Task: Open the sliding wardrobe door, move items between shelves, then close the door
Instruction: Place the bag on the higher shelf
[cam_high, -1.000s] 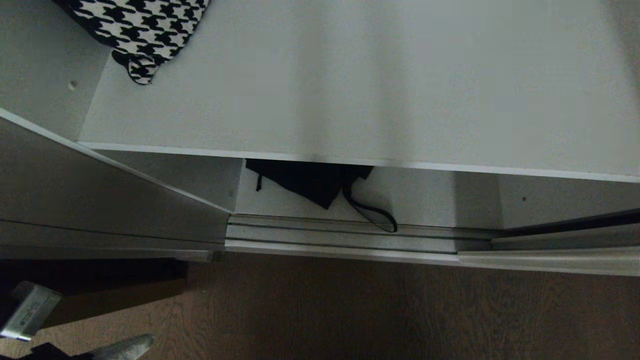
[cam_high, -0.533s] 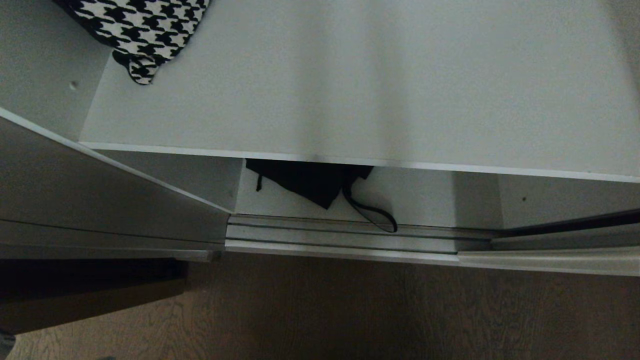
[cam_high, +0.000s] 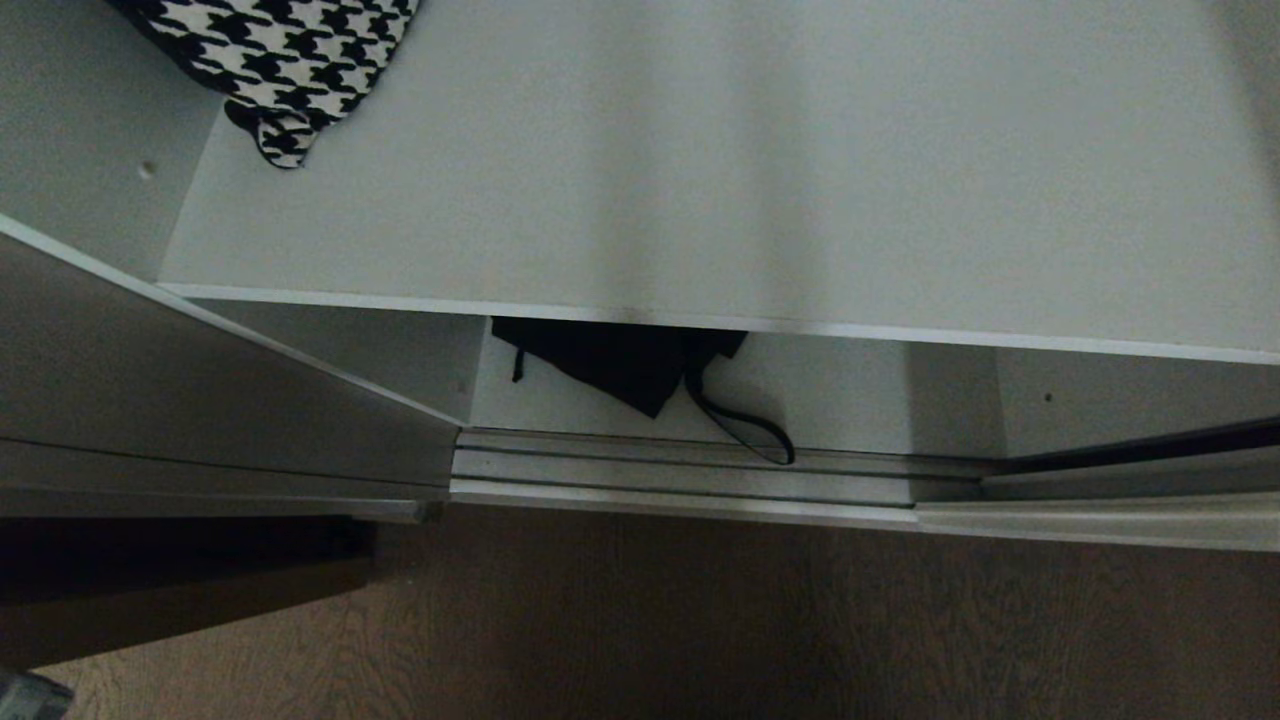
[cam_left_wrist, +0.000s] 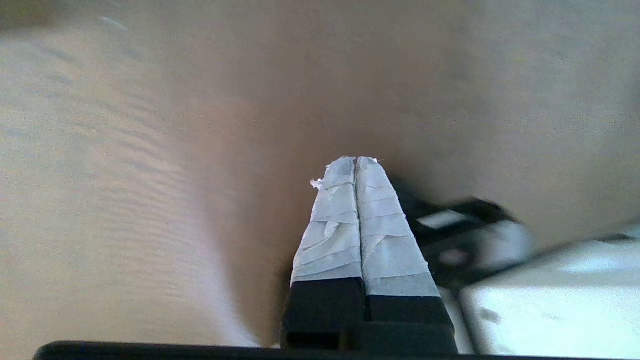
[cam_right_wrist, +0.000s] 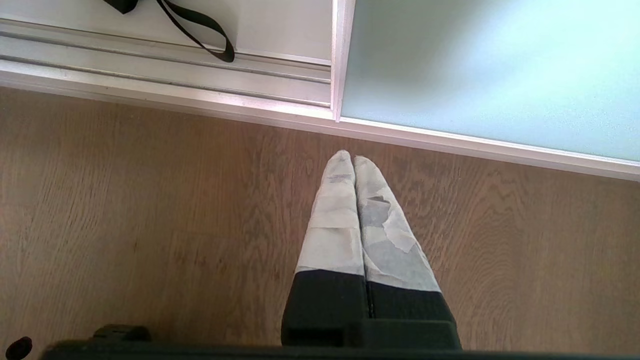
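1. Sliding wardrobe door (cam_right_wrist: 490, 70): pushed aside to the right; opening clear.
2. Black bag (cam_high: 620, 365): on the lower shelf (cam_high: 830, 400), half hidden under the upper shelf (cam_high: 750, 180); strap (cam_high: 745, 430) trails onto the door track (cam_high: 680, 470).
3. Left gripper (cam_left_wrist: 356, 162): clenched, empty, above the floor (cam_left_wrist: 100, 200).
4. Right gripper (cam_right_wrist: 349, 157): clenched, empty, parked.
5. Step in hand, judged: door open, bag not yet shifted. Next: part the fingers, reach under the upper shelf, grasp the bag.
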